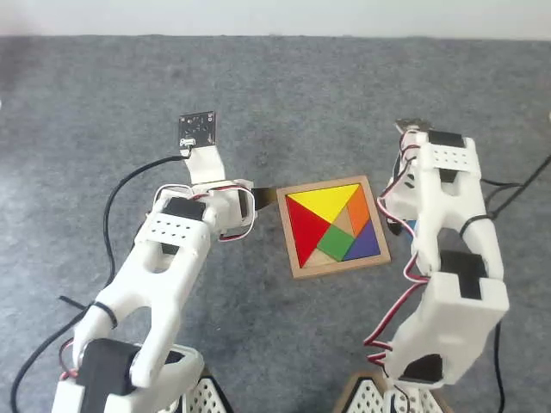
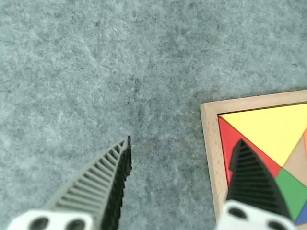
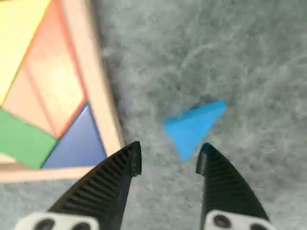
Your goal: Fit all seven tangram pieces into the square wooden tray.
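Blue triangle [image 3: 194,125] on carpet [image 3: 249,57], just ahead of parted right tool [image 3: 169,149]

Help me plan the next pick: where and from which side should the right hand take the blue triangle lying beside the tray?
From straight above: the blue triangle lies flat on the carpet, apart from the tray. Pinch across its broad end, one finger on each straight edge, not the narrow tip, where it would likely slip. The open right hand hovers by one corner.
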Motion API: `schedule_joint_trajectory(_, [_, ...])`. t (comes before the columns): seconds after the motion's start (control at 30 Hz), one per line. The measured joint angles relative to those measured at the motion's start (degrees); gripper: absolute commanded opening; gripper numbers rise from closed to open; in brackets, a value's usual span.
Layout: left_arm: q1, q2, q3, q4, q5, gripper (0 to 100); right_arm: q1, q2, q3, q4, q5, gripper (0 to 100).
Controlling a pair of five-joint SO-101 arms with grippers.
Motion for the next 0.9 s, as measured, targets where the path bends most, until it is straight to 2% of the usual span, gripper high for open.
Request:
schedule_joint_trajectory(0.27, [0.0, 0.0, 0.0, 0.0, 0.0, 32, -0.1, 2.5, 0.0, -4.2, -1.3, 22.2])
schedule_joint_trajectory(0.5, [0.0, 0.0, 0.0, 0.0, 0.0, 32, 1.4, 5.8, -0.1, -5.9, -1.3, 18.0])
schedule_joint_trajectory(0.9, [0.0, 0.0, 0.0, 0.0, 0.0, 32, 1.9, 5.8, -0.1, -6.1, -1.3, 17.7])
